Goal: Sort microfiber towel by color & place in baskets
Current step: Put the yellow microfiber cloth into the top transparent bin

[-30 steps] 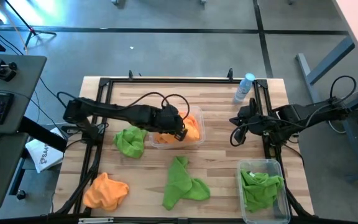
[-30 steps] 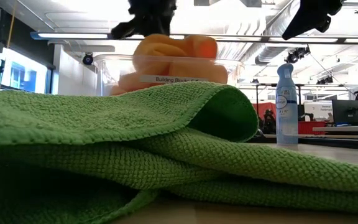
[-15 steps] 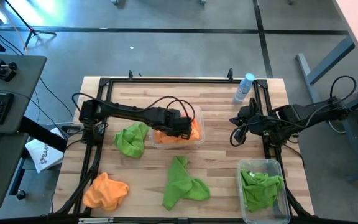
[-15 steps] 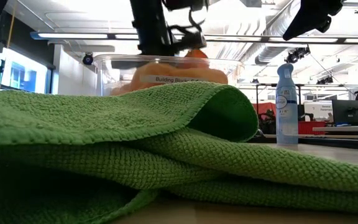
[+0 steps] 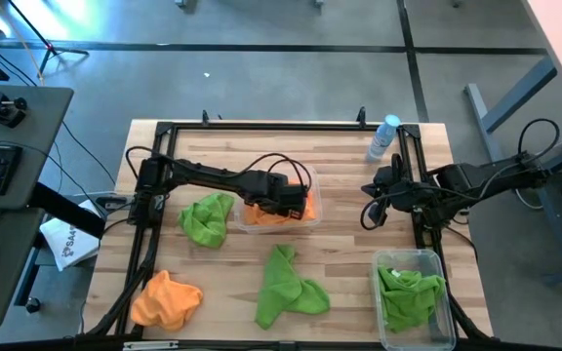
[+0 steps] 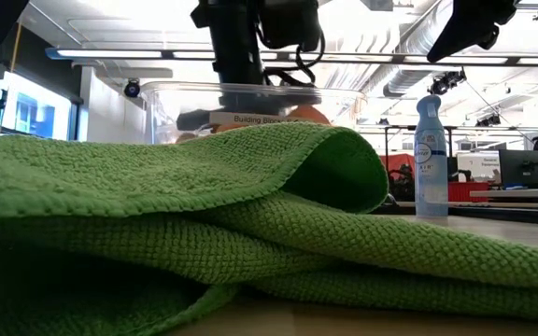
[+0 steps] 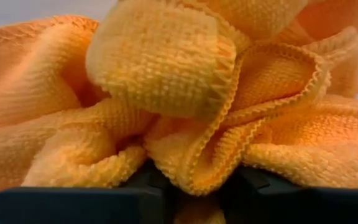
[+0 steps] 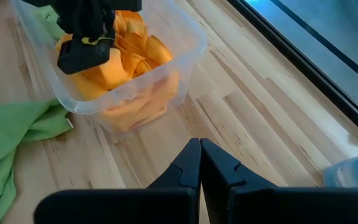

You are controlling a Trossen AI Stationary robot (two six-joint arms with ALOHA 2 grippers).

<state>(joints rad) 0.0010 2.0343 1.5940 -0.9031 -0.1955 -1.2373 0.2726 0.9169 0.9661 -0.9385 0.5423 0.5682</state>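
A clear basket (image 5: 314, 220) near the table's middle holds orange microfiber towels (image 8: 138, 46). My left gripper (image 5: 296, 203) points down into it, open, with a fold of an orange towel (image 7: 166, 74) between its fingers. A second basket (image 5: 380, 292) at the near right holds a green towel (image 5: 410, 292). Loose on the table lie a green towel (image 5: 206, 216) left of the middle basket, another green towel (image 5: 289, 288) near the front, and an orange towel (image 5: 164, 298) at the near left. My right gripper (image 5: 367, 213) hangs shut at the right with nothing in it. My left gripper comes from above, pointing down. A hemmed fold of the orange towel (image 7: 194, 167) sits in the gap between its two parted fingers (image 7: 149, 182). The towel lies bunched in the basket on the others. Whether the fingers still touch the fold I cannot tell.
A clear spray bottle with a blue cap (image 5: 382, 137) stands at the far right of the table. A black frame (image 5: 261, 125) runs along the table's edges. In the low view the front green towel (image 6: 204, 215) fills the foreground.
My left gripper has gone down into the middle basket and a little toward the table's right, turning at the wrist. The orange towel, which bulged above the basket's rim, now lies down inside it.
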